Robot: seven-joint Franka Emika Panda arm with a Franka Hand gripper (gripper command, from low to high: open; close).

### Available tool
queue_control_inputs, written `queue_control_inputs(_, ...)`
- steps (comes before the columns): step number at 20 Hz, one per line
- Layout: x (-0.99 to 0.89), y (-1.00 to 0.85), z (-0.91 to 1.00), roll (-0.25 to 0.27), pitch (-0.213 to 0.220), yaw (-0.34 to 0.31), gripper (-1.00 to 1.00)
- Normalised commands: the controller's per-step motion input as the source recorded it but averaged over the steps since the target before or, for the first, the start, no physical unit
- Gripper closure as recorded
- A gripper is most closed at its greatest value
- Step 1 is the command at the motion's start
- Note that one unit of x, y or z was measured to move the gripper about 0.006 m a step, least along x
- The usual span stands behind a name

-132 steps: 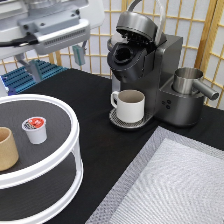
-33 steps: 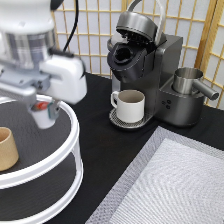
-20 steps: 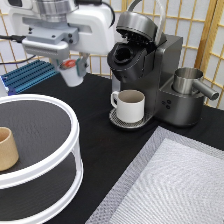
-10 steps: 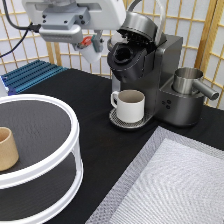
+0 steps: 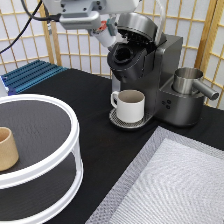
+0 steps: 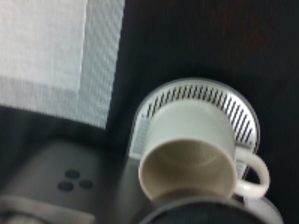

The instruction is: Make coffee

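- The pod (image 5: pixel 103 27) is clamped in my gripper (image 5: pixel 105 31), high in the upper middle of the exterior view, just left of the brewer's open chamber.
- My fingers are shut on the pod, which shows white with a red spot between them.
- The coffee machine (image 5: pixel 150 70) stands in the upper right of the frame, its lid (image 5: pixel 136 22) tilted up and the dark round chamber (image 5: pixel 124 54) exposed.
- A white mug (image 5: pixel 131 105) sits upright on the drip tray (image 5: pixel 116 120) under the chamber; the wrist view shows the mug (image 6: pixel 189 152) from above, empty inside.
- A steel jug (image 5: pixel 189 82) stands on the machine's right side.
- A two-tier round stand (image 5: pixel 45 132) fills the lower left, with a tan cup (image 5: pixel 7 148) on it.
- A grey mat (image 5: pixel 175 185) covers the lower right.
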Motion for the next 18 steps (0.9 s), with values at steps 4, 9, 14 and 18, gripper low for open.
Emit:
queue_control_inputs(4, 0.08, 0.65, 0.03, 0.040, 0.048, -0.010, 1.00)
queue_control_inputs(9, 0.08, 0.42, -0.02, 0.035, 0.055, -0.050, 1.00)
queue_control_inputs(14, 0.01, 0.13, -0.19, 0.050, 0.052, -0.092, 1.00)
queue_control_inputs(18, 0.05, 0.12, -0.16, 0.040, 0.049, -0.124, 1.00)
